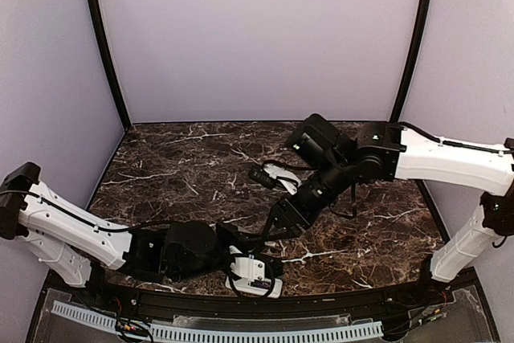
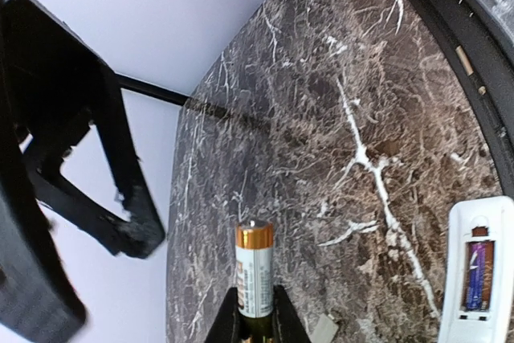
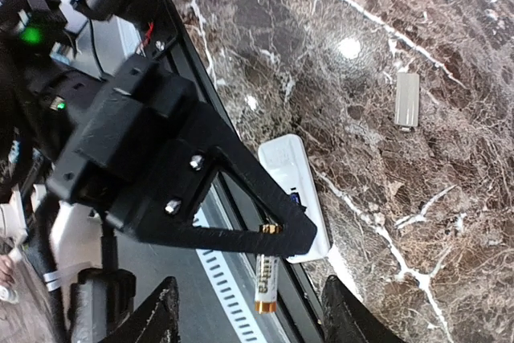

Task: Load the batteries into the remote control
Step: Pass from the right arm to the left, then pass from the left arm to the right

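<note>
Left pincer (image 2: pixel 255 325) pinching battery (image 2: pixel 254 272) by lower end, gold cap up, top left free for insertion. Right pincer (image 3: pixel 254 315) spread, clear of it. Remote (image 2: pixel 454 295) lies nearby on worktop (image 2: pixel 321 118), bay up, second battery (image 2: pixel 480 275) seated; we judge one slot left.

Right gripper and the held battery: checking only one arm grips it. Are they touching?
Apart. The right wrist view shows the battery, in the left gripper, between the right gripper's open jaws with gaps either side.
</note>
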You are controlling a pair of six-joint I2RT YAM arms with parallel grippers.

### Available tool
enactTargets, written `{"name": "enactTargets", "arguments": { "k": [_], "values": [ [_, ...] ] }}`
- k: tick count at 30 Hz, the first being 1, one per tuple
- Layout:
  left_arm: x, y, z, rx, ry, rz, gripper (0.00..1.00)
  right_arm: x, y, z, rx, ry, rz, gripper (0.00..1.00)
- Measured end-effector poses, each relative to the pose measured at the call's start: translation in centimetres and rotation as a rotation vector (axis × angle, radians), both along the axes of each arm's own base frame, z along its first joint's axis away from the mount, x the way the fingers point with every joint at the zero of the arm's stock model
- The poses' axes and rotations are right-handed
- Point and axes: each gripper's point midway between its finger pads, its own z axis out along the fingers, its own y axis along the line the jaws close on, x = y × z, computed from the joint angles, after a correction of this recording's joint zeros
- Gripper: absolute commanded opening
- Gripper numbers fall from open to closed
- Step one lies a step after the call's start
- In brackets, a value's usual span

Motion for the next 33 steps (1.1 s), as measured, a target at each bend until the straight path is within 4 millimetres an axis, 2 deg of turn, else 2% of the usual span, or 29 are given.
{"name": "enactTargets", "arguments": {
  "k": [3,6,9,13,18,24,28,33],
  "values": [
    [-1.0,0.5,0.1,-0.03,0.151,0.0,0.0,0.1,-0.5,2.3,0.108,-0.043,-0.034,0.62],
    [-1.9,0.8,0.9,-0.076,0.305,0.005,0.0,-0.1,-1.4,3.3,0.196,-0.063,-0.079,0.63],
    [-2.4,0.9,1.5,-0.119,0.462,0.02,0.0,-0.1,-2.2,2.7,0.24,-0.057,-0.129,0.61],
    [-2.0,1.4,0.8,-0.144,0.638,0.072,0.0,0.2,-2.1,1.2,0.255,-0.033,-0.182,0.6],
    [-1.4,2.3,-0.5,-0.155,0.801,0.142,0.0,0.6,-1.1,1.4,0.332,-0.017,-0.219,0.59],
    [-2.1,2.1,0.3,-0.193,0.89,0.121,0.0,0.9,-0.3,0.5,0.354,0.023,-0.256,0.54],
    [-2.5,2.0,0.6,-0.202,0.924,0.1,0.0,1.1,0.4,-0.1,0.361,0.048,-0.268,0.37],
    [-2.6,2.0,0.9,-0.209,0.936,0.094,0.0,0.9,0.9,-0.4,0.362,0.069,-0.255,0.36]
  ]
}}
